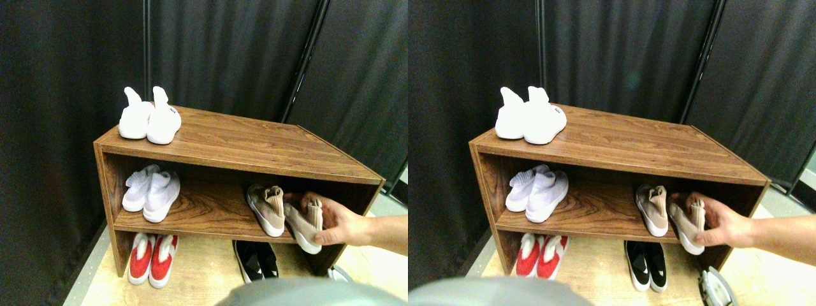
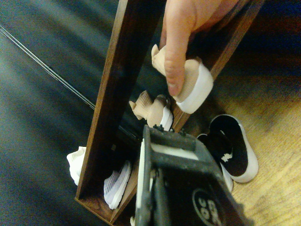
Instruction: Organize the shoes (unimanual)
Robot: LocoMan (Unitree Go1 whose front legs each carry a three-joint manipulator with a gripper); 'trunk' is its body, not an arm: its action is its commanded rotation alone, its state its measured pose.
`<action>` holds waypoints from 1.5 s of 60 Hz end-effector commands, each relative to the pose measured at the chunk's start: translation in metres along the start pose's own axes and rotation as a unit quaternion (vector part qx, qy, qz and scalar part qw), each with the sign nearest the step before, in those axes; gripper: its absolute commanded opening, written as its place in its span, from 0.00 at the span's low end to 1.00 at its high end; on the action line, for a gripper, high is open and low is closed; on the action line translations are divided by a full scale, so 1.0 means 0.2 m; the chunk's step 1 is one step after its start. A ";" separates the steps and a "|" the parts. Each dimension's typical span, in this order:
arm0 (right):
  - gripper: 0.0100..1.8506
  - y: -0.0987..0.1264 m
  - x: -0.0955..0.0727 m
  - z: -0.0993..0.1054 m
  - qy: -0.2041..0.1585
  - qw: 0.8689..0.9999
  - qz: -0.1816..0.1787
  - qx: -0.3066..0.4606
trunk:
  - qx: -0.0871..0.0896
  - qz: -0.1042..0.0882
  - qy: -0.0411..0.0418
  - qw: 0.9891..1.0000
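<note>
A person's hand [image 1: 338, 223] grips the right beige knit sneaker [image 1: 305, 224] at the middle shelf [image 1: 204, 213] edge, its mate [image 1: 266, 209] just beside it; the black pair [image 1: 256, 260] sits on the floor below. These look light and floppy, best pinched at the cuff or heel. The right gripper [image 2: 160, 188] hangs back; jaw opening can't be made out.

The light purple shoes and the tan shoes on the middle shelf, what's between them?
Nothing: bare wood shelf board lies between the light purple shoes and the tan shoes, shown in the stereo pair view.
</note>
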 end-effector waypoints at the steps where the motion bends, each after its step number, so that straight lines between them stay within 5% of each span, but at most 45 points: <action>1: 0.03 0.03 0.00 0.00 -0.008 1.000 0.017 0.001 | -0.001 0.001 -0.005 1.000; 90: 0.03 -0.03 0.09 0.05 -0.012 1.000 0.007 0.023 | 0.006 -0.004 0.012 1.000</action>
